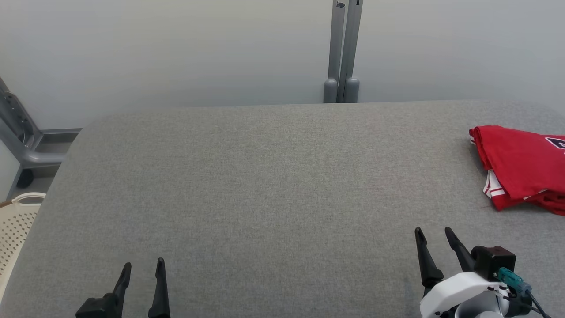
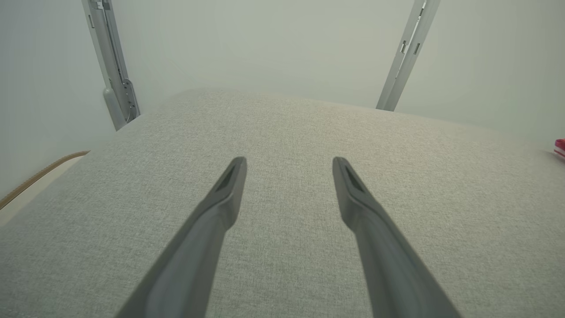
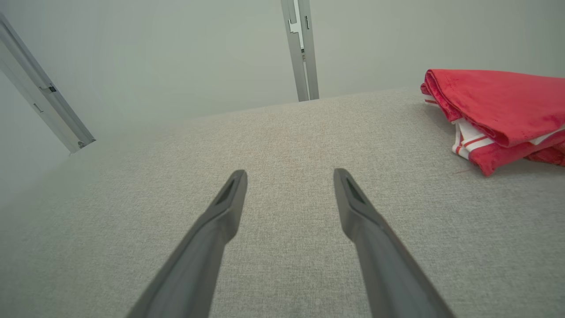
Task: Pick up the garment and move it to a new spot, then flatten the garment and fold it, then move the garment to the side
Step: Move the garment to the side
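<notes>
Head view — left pincer point(image 1: 144, 262) and right pincer point(image 1: 432, 229) spread — folded garment point(image 1: 521, 163) at right of table point(image 1: 265, 176)

Folded red garment point(image 1: 521, 165) lies far right on the table point(image 1: 265, 185); left gripper point(image 1: 144, 262) and right gripper point(image 1: 432, 229) gape empty.

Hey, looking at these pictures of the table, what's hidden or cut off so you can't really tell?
Red garment, head view: its right part and dark print run off the right edge.
Garment, right wrist view: cut by the right edge; folds hide inner layers.
Garment, left wrist view: a red sliver at the right edge, too small to read.
Basket, head view: cut by the left edge and the table; contents hidden.
</notes>
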You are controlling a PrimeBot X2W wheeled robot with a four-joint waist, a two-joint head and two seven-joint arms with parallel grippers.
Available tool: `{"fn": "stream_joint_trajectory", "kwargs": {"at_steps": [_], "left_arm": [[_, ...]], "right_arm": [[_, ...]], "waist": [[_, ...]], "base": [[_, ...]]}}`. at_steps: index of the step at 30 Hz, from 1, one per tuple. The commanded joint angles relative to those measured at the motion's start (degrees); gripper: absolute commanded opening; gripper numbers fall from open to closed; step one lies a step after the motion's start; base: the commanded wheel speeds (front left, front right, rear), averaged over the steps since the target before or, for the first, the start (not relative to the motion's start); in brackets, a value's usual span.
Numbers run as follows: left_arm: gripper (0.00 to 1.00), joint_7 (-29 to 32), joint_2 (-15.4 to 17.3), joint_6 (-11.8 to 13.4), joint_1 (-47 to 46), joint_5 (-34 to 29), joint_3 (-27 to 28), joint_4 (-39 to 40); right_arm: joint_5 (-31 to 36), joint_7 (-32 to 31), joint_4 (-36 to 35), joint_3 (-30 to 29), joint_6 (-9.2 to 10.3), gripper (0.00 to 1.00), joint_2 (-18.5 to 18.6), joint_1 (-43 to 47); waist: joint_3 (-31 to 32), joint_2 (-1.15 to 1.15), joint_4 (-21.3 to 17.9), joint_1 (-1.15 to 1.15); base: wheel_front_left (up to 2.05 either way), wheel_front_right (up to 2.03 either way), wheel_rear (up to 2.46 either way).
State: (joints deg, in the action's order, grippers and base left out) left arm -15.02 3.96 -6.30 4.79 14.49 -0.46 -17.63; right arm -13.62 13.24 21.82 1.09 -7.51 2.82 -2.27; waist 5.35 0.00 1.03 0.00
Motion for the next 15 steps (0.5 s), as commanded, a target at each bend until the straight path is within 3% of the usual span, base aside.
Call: {"fn": "stream_joint_trajectory", "kwargs": {"at_steps": [1,15], "left_arm": [[1.00,-0.17,-0.27,-0.20,0.07,-0.56,-0.28,-0.38],[1.00,-0.18,-0.47,-0.67,-2.35,-1.26,-0.10,-1.84]], "right_arm": [[-0.19,0.07,0.36,0.41,0.05,1.00,0.16,-0.06],[0.83,-0.19,1.86,1.44,0.05,1.00,0.14,-1.32]], "waist": [[-0.10,0.00,0.00,0.00],[-1.38,0.00,-1.29,0.00]], "base": [[0.00,0.00,0.00],[0.00,0.00,0.00]]}}
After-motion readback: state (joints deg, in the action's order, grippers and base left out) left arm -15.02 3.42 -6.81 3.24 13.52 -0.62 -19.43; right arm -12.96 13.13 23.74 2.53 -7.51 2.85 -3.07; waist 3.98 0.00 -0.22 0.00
